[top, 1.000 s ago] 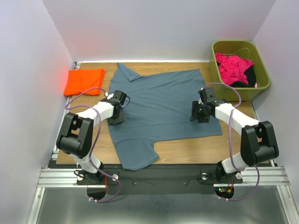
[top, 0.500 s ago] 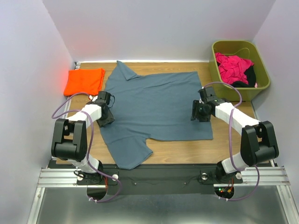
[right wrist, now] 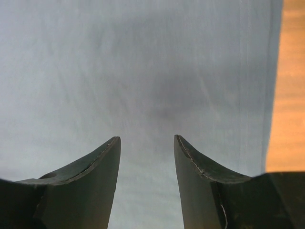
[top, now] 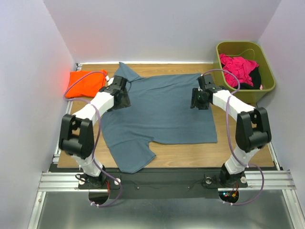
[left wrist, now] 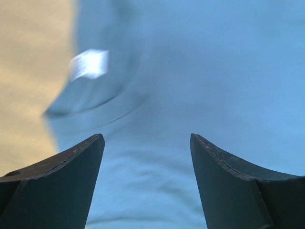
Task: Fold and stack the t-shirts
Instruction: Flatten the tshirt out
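Wooden table (top: 190, 152): grey shirt (top: 162, 109) is spread flat, orange shirt (top: 86, 82) parked far-left. Left hand (top: 120, 98) is now released and shifted to the collar; right hand (top: 199, 100) is held open, empty. Folding is expected next.

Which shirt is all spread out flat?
The blue-grey t-shirt, lying open in the middle. The orange t-shirt is only a small folded bundle at the far left.

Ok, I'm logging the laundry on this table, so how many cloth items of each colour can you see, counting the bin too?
Blue-grey shirt, spread flat: 1
Orange shirt, folded: 1
Pink cloth, a heap in the green bin: 1
Black cloth, same bin: 1
Total: 4
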Controlling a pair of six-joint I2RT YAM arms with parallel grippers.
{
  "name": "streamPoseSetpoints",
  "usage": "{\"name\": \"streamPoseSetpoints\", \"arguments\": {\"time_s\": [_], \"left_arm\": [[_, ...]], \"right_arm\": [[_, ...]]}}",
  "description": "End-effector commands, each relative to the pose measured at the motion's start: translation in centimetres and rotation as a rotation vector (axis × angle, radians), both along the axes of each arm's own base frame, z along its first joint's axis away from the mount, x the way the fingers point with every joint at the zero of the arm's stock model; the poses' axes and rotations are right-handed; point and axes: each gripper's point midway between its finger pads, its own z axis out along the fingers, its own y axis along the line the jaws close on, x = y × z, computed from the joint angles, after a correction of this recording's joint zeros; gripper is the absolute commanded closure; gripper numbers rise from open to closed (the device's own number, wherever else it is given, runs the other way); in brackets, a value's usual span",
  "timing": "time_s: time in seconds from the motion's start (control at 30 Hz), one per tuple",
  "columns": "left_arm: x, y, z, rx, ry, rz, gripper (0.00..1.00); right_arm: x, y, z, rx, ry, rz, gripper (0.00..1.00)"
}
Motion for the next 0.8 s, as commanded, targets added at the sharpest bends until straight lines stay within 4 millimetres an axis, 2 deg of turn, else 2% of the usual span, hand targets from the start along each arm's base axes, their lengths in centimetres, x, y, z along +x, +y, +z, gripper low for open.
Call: {"name": "streamPoseSetpoints", "arguments": {"time_s": [0.0, 0.1, 0.27, 0.3, 0.37, 0.4, 0.47, 0.5, 0.53, 0.67, 0.77], "left_arm": [[2.5, -3.0, -1.4, 0.007, 0.016, -0.101, 0.18], [3.0, -4.0, -3.4, 0.000, 0.071, -0.128, 0.23], [0.8, -3.5, -6.4, 0.017, 0.168, -0.137, 0.27], [-0.3, -3.3, -7.3, 0.015, 0.204, -0.141, 0.28], [-1.8, -3.4, -8.1, -0.004, 0.242, -0.152, 0.28], [-3.5, -3.4, -8.8, -0.029, 0.280, -0.154, 0.28], [-5.1, -3.5, -9.3, -0.059, 0.302, -0.162, 0.28], [-7.1, -3.6, -9.7, -0.097, 0.333, -0.170, 0.28], [-8.0, -3.6, -9.8, -0.118, 0.342, -0.168, 0.28], [-12.5, -4.0, -8.9, -0.220, 0.371, -0.165, 0.28], [-15.0, -4.2, -7.7, -0.283, 0.354, -0.150, 0.28]], "right_arm": [[2.6, 0.1, -0.5, -0.043, -0.023, -0.001, 0.46], [2.7, -0.2, -2.2, -0.064, 0.014, -0.008, 0.47], [0.0, -0.9, -4.7, -0.079, 0.094, -0.022, 0.47], [-1.4, -1.1, -5.4, -0.076, 0.123, -0.024, 0.47], [-2.9, -1.3, -6.0, -0.073, 0.150, -0.027, 0.47], [-4.8, -1.8, -7.1, -0.081, 0.196, -0.031, 0.47], [-6.7, -2.2, -7.1, -0.081, 0.222, -0.033, 0.46], [-8.1, -2.3, -7.3, -0.078, 0.259, -0.026, 0.46], [-10.1, -2.7, -8.0, -0.078, 0.307, -0.026, 0.45], [-15.3, -1.5, -6.6, 0.037, 0.408, 0.003, 0.43], [-16.6, -0.7, -5.3, 0.100, 0.400, 0.012, 0.42]]}}
